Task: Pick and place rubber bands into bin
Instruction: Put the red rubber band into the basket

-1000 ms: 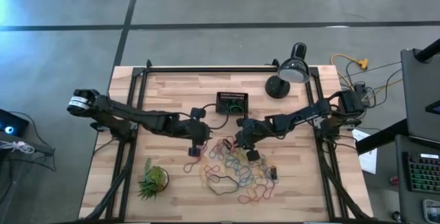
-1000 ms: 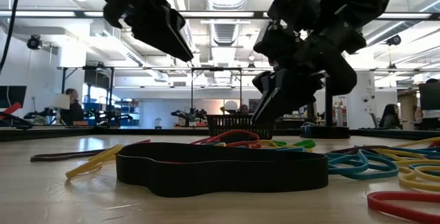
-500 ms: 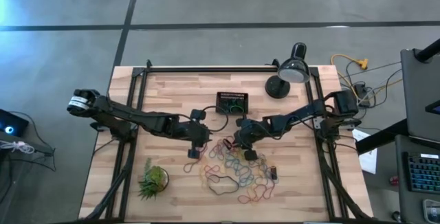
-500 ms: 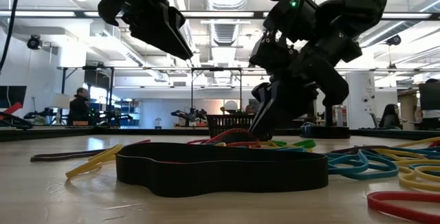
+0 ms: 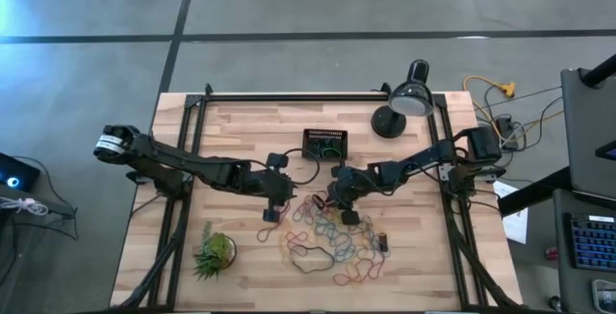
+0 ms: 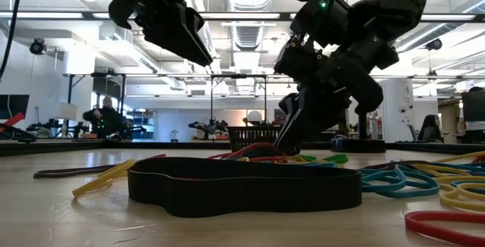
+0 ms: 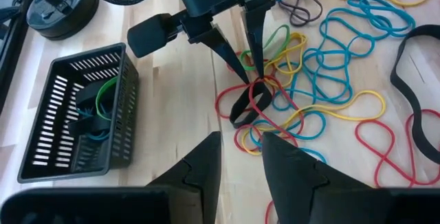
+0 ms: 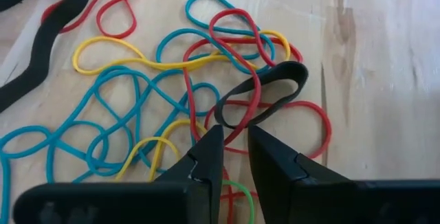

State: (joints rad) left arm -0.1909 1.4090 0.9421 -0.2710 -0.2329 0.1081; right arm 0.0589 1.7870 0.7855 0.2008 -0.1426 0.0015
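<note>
We see the right gripper (image 8: 234, 138) down low over the far edge of the rubber bands (image 5: 332, 242) pile, tips right at the table surface. Its jaws stand a narrow gap apart, not clamped on anything we can confirm. A small black band (image 8: 265, 93) lies just ahead of the tips, with a red loop (image 8: 237, 59) crossing over it and running into the gap between the fingers. From the left wrist view the same gripper's two pointed fingers (image 7: 223, 45) come down onto that red-and-black tangle (image 7: 251, 104); whether they actually pinch a band, we cannot tell.

The left gripper (image 7: 240, 145) hovers above the table, raised clear of the pile, jaws slightly apart with nothing between them. The black band and red loops sit just ahead of its tips; the bin (image 7: 75, 117) lies off to one side of its jaws, near but apart.

The bin (image 5: 324, 143) sits on the table (image 5: 241, 126) beyond both grippers, well apart from the pile, with a green band (image 7: 103, 97) and a bluish one already inside.

The rest of the pile spreads out from the right jaws: blue, yellow, red and green loops overlapping, plus a large wide black band (image 6: 242, 186) lying flat at the pile's near side. A lamp (image 5: 404, 102) and a small plant (image 5: 214, 252) stand away from the work.
</note>
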